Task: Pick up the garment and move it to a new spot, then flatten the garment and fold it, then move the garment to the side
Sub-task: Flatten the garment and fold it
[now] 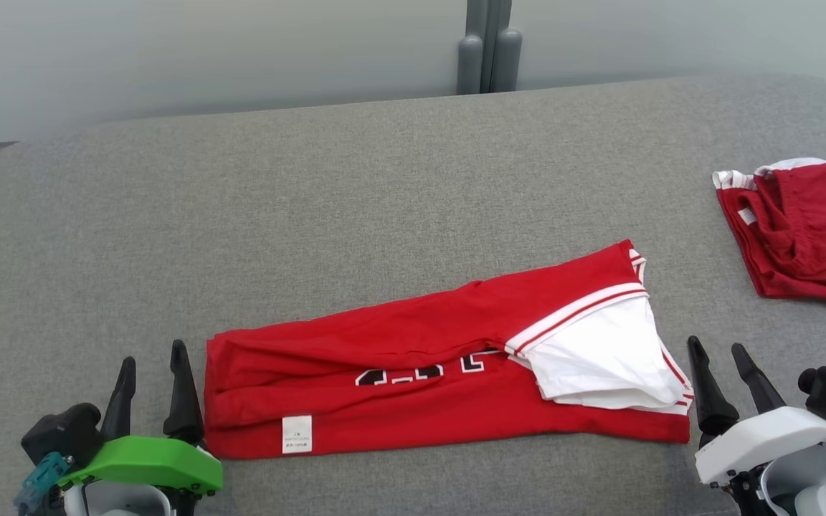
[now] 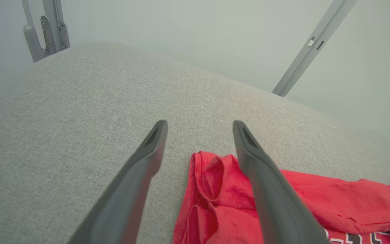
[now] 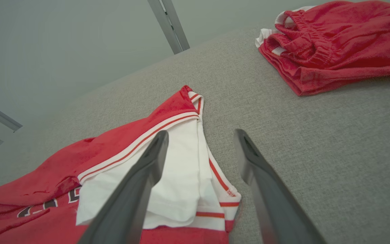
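The garment (image 1: 420, 373) is a red shirt with white sleeve trim and dark lettering, folded into a long band across the near part of the grey cushion (image 1: 355, 186). Its red hem end (image 2: 215, 189) lies just to the right of my left fingers, and its white sleeve end (image 3: 181, 176) lies by my right fingers. My left gripper (image 1: 153, 365) stands open at the band's left end, holding nothing. At the band's right end my right gripper (image 1: 719, 355) is open too, with nothing in it. In the wrist views the left gripper (image 2: 200, 127) and right gripper (image 3: 201, 135) show spread fingers.
A second red garment (image 1: 800, 229) with white trim lies bunched at the cushion's far right edge (image 3: 333, 44). Grey posts (image 1: 488, 50) stand behind the cushion against a pale wall. Bare grey fabric stretches behind and left of the shirt.
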Controlling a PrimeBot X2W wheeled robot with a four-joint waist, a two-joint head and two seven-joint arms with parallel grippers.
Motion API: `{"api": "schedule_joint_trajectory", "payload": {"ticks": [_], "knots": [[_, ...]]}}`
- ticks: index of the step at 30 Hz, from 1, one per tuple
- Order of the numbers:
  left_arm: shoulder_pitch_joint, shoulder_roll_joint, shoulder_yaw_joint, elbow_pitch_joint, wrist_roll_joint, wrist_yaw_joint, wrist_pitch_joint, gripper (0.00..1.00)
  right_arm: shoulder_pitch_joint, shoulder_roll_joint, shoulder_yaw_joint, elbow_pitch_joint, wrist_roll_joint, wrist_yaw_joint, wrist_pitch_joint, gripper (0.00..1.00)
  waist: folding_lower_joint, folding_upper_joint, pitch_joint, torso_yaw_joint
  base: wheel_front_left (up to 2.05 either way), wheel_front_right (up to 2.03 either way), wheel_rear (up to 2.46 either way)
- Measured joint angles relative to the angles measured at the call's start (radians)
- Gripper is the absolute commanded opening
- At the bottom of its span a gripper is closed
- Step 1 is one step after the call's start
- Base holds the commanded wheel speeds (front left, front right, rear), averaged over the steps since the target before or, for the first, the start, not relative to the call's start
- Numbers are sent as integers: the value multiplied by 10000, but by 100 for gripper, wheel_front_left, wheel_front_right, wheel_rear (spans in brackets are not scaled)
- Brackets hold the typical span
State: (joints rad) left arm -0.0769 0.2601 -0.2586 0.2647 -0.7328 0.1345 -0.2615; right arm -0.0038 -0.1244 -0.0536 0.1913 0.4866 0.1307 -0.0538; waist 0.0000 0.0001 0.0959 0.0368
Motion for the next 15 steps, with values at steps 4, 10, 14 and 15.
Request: {"api": "schedule_joint_trajectory", "payload": {"ticks": [4,10,14,15], "knots": [[76,-82,25,-414,318,81,-10,100,-10,-15,-17,-79,-238,0,284,100,0,-1,-175,51,0,0,0],[96,-234,-82,-619,533,151,-8,100,-393,-232,25,205,-784,0,1191,100,0,0,-377,204,0,0,0],[99,-293,-111,-669,681,159,-10,100,-861,-449,102,619,-1062,0,1908,100,0,0,-438,367,0,0,0],[99,-307,-102,-681,725,165,-10,100,-978,-487,111,746,-1135,0,2084,100,0,0,-447,416,0,0,0]]}}
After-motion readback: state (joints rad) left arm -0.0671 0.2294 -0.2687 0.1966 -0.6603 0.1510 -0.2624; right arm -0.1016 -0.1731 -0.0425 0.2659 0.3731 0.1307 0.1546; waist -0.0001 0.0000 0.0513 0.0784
